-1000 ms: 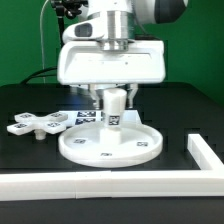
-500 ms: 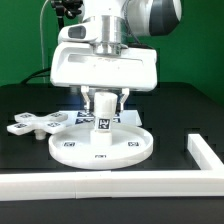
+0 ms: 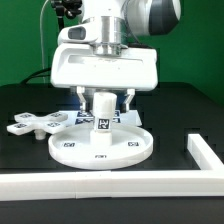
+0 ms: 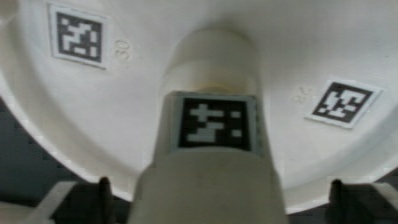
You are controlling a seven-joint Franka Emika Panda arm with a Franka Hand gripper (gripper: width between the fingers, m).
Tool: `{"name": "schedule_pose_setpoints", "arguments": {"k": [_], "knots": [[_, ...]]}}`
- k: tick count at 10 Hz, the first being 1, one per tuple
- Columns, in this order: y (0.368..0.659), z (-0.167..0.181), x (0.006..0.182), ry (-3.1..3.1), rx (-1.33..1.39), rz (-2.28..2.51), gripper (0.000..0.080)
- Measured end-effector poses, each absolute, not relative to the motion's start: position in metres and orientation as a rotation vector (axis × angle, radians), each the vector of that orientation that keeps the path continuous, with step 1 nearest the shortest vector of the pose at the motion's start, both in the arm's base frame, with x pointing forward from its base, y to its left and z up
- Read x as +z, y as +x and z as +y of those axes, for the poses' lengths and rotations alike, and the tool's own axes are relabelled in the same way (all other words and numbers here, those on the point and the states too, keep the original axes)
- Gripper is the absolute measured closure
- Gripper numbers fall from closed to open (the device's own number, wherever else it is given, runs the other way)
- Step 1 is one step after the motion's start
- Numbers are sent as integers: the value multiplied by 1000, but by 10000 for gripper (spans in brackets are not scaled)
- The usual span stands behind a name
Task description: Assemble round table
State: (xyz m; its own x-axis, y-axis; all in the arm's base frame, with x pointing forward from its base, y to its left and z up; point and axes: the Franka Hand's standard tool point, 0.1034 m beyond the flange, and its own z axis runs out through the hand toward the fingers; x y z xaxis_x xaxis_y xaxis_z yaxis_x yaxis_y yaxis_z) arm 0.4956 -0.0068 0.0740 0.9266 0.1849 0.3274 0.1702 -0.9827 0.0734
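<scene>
post [image 3: 103,108] upright on disc [image 3: 75,148], between wide-open jaws, touched by neither

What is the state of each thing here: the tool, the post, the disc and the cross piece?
tool: open, one finger on each side of the post, not gripping it.
post: upright, standing on the middle of the disc.
round disc: flat on the table, carrying the post.
cross-shaped piece: lying loose on the table, not attached.
</scene>
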Motion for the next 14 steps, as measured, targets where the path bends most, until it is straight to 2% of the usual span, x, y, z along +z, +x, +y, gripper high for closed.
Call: {"name": "schedule_pose_setpoints", "arguments": {"k": [2, 5, 9, 13, 14], "knots": [[499, 3, 93, 3091, 488, 277, 153], [507, 0, 111, 3122, 469, 292, 151], [503, 0, 108, 3137, 440, 276, 151], [500, -14, 147, 3193, 346, 245, 151], [500, -14, 144, 3189, 349, 244, 151]]}}
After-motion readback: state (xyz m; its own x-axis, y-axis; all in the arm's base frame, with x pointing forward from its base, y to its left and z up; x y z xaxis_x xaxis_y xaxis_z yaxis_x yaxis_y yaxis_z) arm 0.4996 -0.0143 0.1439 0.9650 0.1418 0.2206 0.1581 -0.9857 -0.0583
